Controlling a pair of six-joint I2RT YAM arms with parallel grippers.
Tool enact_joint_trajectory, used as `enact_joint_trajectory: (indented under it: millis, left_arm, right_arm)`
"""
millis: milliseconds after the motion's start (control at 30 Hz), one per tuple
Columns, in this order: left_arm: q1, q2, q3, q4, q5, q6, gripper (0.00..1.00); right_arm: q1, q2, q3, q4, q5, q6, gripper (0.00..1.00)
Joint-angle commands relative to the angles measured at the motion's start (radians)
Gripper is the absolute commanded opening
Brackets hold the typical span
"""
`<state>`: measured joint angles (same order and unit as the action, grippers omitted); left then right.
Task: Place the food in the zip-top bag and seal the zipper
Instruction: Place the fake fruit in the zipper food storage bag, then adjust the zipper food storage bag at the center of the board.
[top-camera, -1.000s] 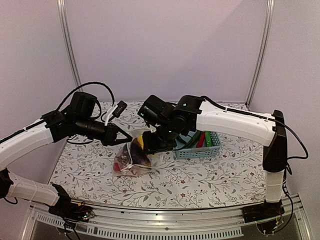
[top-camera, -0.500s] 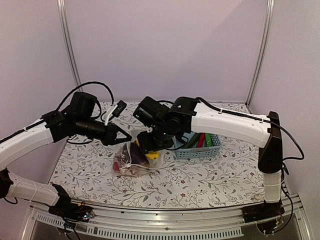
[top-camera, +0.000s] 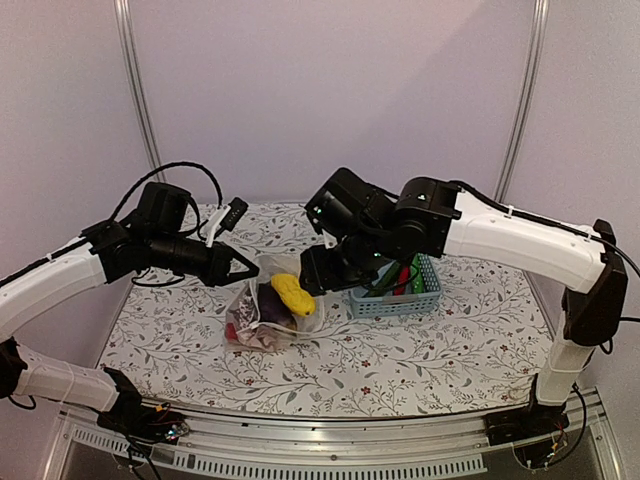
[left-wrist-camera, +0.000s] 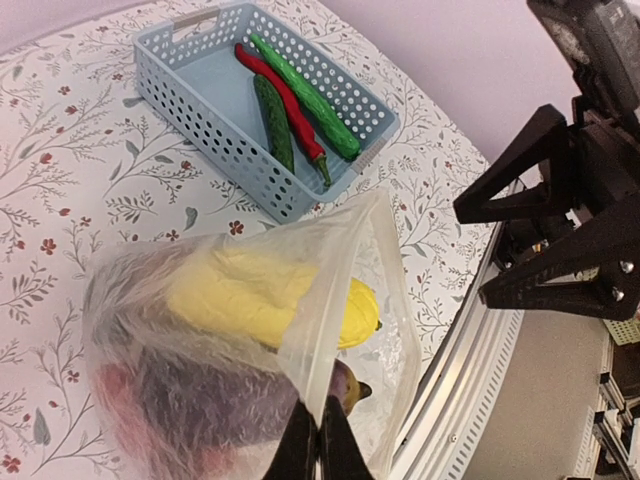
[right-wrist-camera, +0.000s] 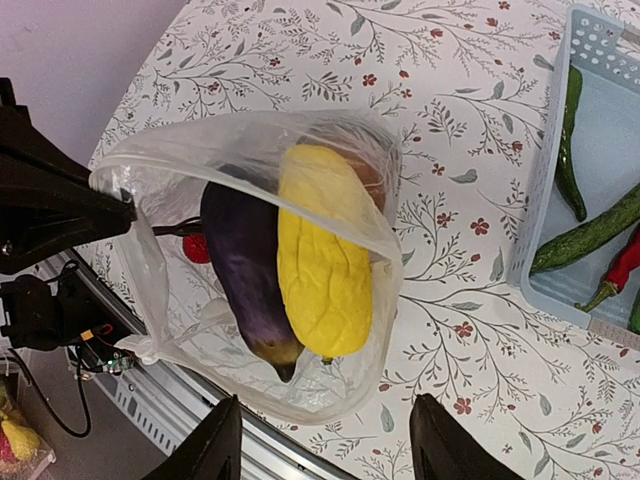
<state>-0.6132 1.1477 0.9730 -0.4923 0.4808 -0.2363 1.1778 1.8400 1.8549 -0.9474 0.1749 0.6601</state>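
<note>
The zip-top bag (top-camera: 262, 315) lies on the table with its mouth held up; it also shows in the right wrist view (right-wrist-camera: 160, 290) and the left wrist view (left-wrist-camera: 330, 290). Inside lie a long, bumpy yellow piece (right-wrist-camera: 320, 265), a dark purple eggplant (right-wrist-camera: 245, 260) and red pieces (right-wrist-camera: 197, 247). My left gripper (left-wrist-camera: 320, 440) is shut on the bag's mouth edge, at the bag's left in the top view (top-camera: 243, 266). My right gripper (right-wrist-camera: 325, 440) is open and empty, above the bag's mouth, right of it in the top view (top-camera: 318, 275). Green cucumbers (left-wrist-camera: 305, 95) and a red chili (left-wrist-camera: 285, 100) lie in the basket.
The light-blue slotted basket (top-camera: 395, 300) stands right of the bag, under my right arm; it also shows in the left wrist view (left-wrist-camera: 180, 70) and the right wrist view (right-wrist-camera: 540, 190). The table's metal front rail (top-camera: 330, 455) runs along the near edge.
My right gripper has let go of the yellow piece, which now lies in the bag, and has drawn back up and to the right. My left gripper still holds the bag's edge.
</note>
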Motion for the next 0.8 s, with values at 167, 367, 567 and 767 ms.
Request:
enact_joint_trajectory:
  millis: [167,367,567,767]
  left_arm:
    - [0.013,0.008,-0.006,-0.003,0.004,-0.001,0.0]
    - [0.013,0.01,-0.007,-0.002,0.004,-0.001,0.0]
    - [0.013,0.009,-0.007,-0.002,0.007,0.0,0.0]
    - [0.013,0.012,-0.007,-0.003,0.008,0.0,0.0]
  right_arm:
    - [-0.021,0.012,-0.126,0.099,0.016,0.076,0.49]
    - [-0.035,0.047,-0.14,0.131,0.009,0.086,0.36]
    - [-0.049,0.041,-0.175,0.161,0.002,0.099,0.27]
    - [-0.057,0.05,-0.187,0.182,-0.017,0.105,0.21]
